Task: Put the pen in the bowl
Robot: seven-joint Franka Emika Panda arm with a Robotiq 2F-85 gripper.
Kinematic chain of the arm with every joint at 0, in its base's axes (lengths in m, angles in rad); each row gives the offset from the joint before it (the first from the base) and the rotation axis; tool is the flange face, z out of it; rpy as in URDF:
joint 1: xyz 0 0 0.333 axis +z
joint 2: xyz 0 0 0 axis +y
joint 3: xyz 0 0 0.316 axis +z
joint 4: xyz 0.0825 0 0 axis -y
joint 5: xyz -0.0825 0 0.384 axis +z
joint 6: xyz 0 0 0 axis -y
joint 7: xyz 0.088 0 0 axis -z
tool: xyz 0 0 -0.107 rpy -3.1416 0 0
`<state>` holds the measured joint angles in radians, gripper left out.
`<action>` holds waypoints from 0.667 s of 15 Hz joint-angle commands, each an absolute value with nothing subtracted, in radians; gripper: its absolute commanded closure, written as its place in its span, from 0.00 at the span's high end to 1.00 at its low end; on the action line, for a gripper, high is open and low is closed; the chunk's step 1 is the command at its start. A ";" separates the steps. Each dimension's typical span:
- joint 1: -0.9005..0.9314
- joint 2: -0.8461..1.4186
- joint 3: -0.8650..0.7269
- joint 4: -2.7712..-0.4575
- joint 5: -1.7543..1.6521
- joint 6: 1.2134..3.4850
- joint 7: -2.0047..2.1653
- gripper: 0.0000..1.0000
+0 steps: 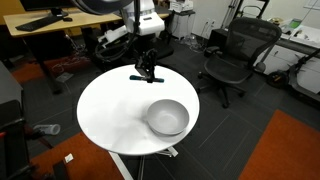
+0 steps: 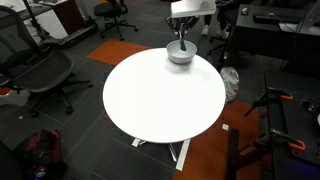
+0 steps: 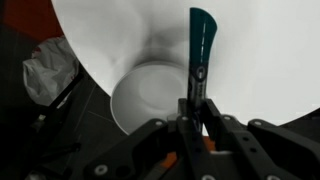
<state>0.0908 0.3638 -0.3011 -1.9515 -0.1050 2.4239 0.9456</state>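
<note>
We see the pen (image 3: pixel 199 45) clamped between the jaws in the wrist view. Its dark lower part is pinched where the two sides meet, and its teal-blue end sticks out past them over the white surface (image 3: pixel 262 60). The jaws are clenched on it, with no gap showing on either side of the barrel. In that same view the bowl (image 3: pixel 145 100) lies just left of the pen, and the pen's dark part crosses the bowl's right rim in the picture. The bowl's inside looks plain, and we make out nothing lying in it. The pen is therefore in the grip and not in the bowl. Its tip is clear of the surface. In an exterior view the arm (image 1: pixel 140 25) reaches down to the far side of the round surface (image 1: pixel 105 110), and the bowl (image 1: pixel 167 118) sits nearer the camera, apart from the jaws. From the opposite side, in an exterior view, the bowl (image 2: pixel 180 55) stands at the far edge of the surface (image 2: pixel 160 105), with the arm (image 2: pixel 190 10) right above and behind it. In both exterior views we can pick out the pen at the jaws. A black office chair (image 1: pixel 235 55) stands on the floor beside the surface, and a crumpled pale bag (image 3: pixel 50 70) lies on the dark floor at the left of the wrist view.
</note>
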 commanded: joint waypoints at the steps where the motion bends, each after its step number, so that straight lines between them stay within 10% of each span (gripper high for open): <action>1: 0.055 0.361 -0.310 -1.927 -0.148 2.407 1.052 0.05; 10: -0.039 0.481 -0.302 -1.845 -0.115 2.421 1.071 0.05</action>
